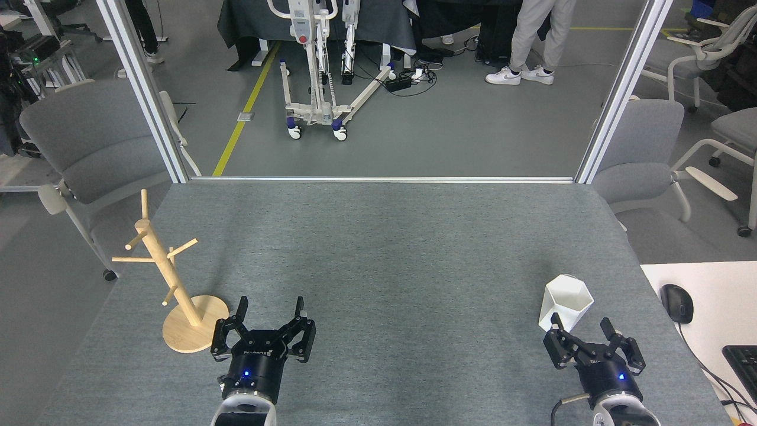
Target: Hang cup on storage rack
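White cup [565,303] stands at the table's [402,260] right edge, my right gripper [583,326] spread wide just beside it. One careless nudge could tip it, far from the storage rack [171,278]; my left gripper [271,306] hangs wide open

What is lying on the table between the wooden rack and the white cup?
In the head view, only the left pincer stands between rack and cup.

You have a grey bench [378,248] with a chair [89,148] at each far corner. A mouse [676,303] and keyboard [744,361] lie on the white desk [715,296] to your right.
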Robot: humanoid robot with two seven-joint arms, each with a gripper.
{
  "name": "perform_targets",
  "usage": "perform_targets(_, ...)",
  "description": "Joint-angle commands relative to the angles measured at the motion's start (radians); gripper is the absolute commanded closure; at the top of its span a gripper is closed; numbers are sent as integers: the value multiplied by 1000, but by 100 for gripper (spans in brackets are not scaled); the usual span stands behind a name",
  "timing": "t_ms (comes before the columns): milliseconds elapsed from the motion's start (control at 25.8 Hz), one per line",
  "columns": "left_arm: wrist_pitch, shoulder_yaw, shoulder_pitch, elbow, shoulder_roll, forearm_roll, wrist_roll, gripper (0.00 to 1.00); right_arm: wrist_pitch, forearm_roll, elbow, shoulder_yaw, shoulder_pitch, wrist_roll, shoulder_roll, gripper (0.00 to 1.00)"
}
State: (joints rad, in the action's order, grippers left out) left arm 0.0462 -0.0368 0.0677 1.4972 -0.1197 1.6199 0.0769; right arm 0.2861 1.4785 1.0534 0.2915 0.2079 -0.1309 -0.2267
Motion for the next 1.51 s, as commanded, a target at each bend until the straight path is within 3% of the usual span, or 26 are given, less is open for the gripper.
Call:
perform_targets(0, 0, 0, 0, -3, 0, 0, 0, 0, 1, 12, -16, -8, 19, 2, -2, 0)
perform_targets(697, 1, -2, 0, -40, -2, 0, 0, 0, 2, 23, -62, -31, 62, 2, -2, 0)
perform_targets(890, 1, -2, 0, -54, -2, 0, 0, 0, 1, 65, -105, -31, 94, 1, -5, 0)
perform_targets(1471, 1, -2, 17, -95, -5, 0, 0, 0, 1, 98, -107, -23, 97, -1, -11, 0)
